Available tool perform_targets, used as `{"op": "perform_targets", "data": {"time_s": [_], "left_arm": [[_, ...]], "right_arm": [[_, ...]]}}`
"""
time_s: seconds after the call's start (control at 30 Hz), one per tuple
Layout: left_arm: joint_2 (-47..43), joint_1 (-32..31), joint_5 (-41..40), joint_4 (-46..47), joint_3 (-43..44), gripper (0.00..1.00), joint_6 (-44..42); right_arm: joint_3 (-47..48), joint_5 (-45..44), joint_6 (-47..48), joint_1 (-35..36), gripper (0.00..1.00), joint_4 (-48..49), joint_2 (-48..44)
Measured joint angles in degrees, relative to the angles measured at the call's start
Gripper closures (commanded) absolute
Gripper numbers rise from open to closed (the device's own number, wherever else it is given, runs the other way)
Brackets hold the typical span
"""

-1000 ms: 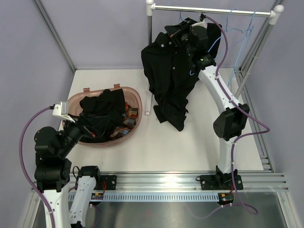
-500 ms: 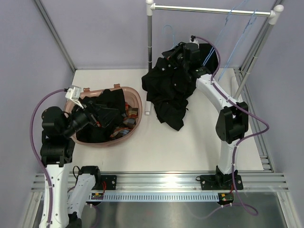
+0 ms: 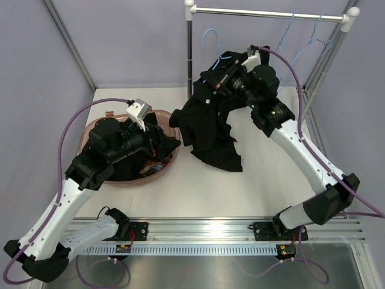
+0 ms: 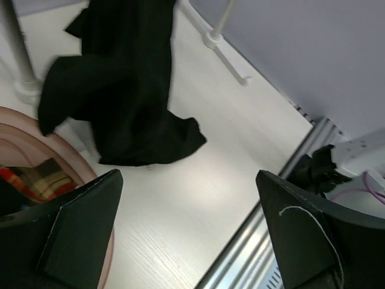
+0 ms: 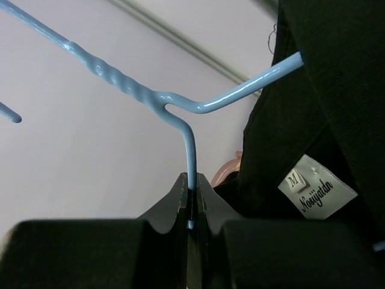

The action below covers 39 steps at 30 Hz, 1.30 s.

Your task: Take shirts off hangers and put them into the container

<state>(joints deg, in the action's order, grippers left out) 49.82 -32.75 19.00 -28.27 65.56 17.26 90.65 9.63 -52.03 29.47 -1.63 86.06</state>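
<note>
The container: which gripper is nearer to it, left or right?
Left. The left gripper hangs open over the container rim. The right gripper is farther, up by the rail, shut on a hanger carrying a black shirt.

The right arm point(image 3: 301, 150) has swung its elbow down toward 4 o'clock, carrying the black shirt point(image 3: 210, 126) and its hanger point(image 5: 191, 147) down and away from the rail point(image 3: 264, 13). The cloth, a second ago bunched high at 1 o'clock, now sags lower and spreads toward the tub point(image 3: 157, 173) at 9 o'clock. The left arm point(image 3: 57, 208), earlier folded low at 8 o'clock, has reached out, its fingers point(image 4: 78, 235) now over the tub's 3 o'clock side.
</note>
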Motion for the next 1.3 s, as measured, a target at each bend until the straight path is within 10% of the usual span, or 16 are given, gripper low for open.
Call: {"op": "perform_targets", "data": {"time_s": [1.0,1.13,1.23,1.3], "left_arm": [[7.8,-17.5,-10.2,0.8,0.4,0.05,-3.8],[8.1,-17.9,-13.5,1.1,0.4,0.32,-3.4],[8.1,-17.9,-16.3,1.4,0.4,0.92,-2.1],[8.1,-18.4,-17.8,1.8,0.4,1.00,-1.5]], "right_arm": [[-15.9,9.6,-0.2,4.6,1.00,-5.6,-14.8],[-15.9,11.0,-0.3,5.3,1.00,-5.6,-15.4],[-15.9,11.4,-0.2,5.6,0.97,-5.6,-16.4],[-15.9,11.1,0.1,5.6,0.83,-5.8,-17.1]]}}
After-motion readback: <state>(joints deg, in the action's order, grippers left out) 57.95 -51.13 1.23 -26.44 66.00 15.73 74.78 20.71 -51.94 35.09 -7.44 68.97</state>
